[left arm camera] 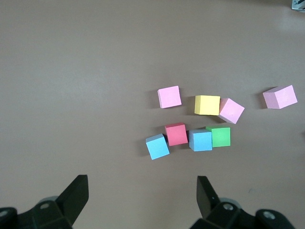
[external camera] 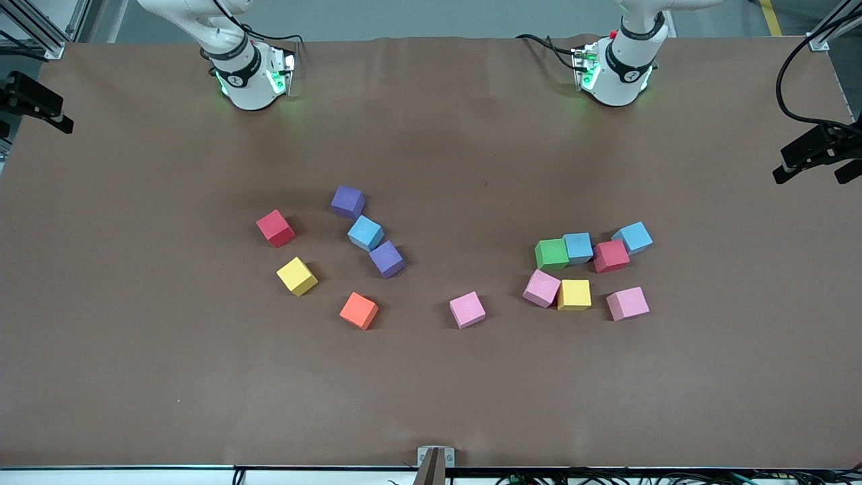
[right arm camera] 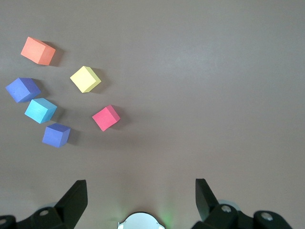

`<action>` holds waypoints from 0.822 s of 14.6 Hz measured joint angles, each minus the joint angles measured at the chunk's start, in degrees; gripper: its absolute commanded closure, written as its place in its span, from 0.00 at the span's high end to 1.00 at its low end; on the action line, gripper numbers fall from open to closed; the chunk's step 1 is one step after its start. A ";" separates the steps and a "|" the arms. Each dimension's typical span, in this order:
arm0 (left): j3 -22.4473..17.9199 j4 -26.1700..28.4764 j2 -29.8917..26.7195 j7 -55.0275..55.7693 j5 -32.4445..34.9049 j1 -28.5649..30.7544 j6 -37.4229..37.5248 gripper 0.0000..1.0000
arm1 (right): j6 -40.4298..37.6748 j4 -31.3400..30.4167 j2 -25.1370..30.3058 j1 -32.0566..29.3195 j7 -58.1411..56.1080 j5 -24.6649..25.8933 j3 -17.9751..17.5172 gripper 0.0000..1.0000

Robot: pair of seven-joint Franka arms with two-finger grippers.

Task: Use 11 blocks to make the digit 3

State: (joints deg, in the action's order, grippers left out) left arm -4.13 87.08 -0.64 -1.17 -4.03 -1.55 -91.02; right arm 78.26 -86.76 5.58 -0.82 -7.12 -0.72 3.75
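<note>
The blocks lie loose on the brown table in two groups. Toward the right arm's end are a red (external camera: 275,228), two purple (external camera: 348,201) (external camera: 387,259), a light blue (external camera: 366,233) and a yellow block (external camera: 297,276). Toward the left arm's end, green (external camera: 551,254), light blue (external camera: 578,247), red (external camera: 611,256) and light blue (external camera: 632,238) touch in a row. Nearer the camera are pink (external camera: 542,288), yellow (external camera: 574,295) and pink (external camera: 627,303). A lone pink block (external camera: 467,310) lies between the groups. My left gripper (left arm camera: 143,195) and right gripper (right arm camera: 140,198) are open, empty, high over the table's ends.
An orange cube (external camera: 359,310) lies nearest the camera in the right arm's group, also in the right wrist view (right arm camera: 37,51). The arm bases (external camera: 250,77) (external camera: 616,71) stand at the table's back edge. My black grippers (external camera: 818,151) (external camera: 30,101) overhang both ends.
</note>
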 measured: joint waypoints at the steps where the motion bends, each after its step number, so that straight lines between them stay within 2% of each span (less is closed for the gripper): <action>1: 0.00 0.02 0.00 0.00 0.00 -0.01 0.00 1.00 | 0.00 0.00 0.00 0.00 -0.02 0.00 0.00 1.00; 9: 0.20 0.42 0.22 1.31 0.00 0.24 0.95 1.00 | 0.00 0.00 0.00 0.02 -0.21 1.23 -0.14 1.00; 12: 0.20 0.95 2.35 2.46 0.00 0.26 1.28 1.00 | -0.16 0.00 0.00 0.02 -0.21 1.24 -0.16 1.00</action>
State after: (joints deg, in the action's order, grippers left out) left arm -3.93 88.03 1.71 1.29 -4.03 -1.28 -89.74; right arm 78.10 -86.76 5.58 -0.81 -7.34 0.52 3.59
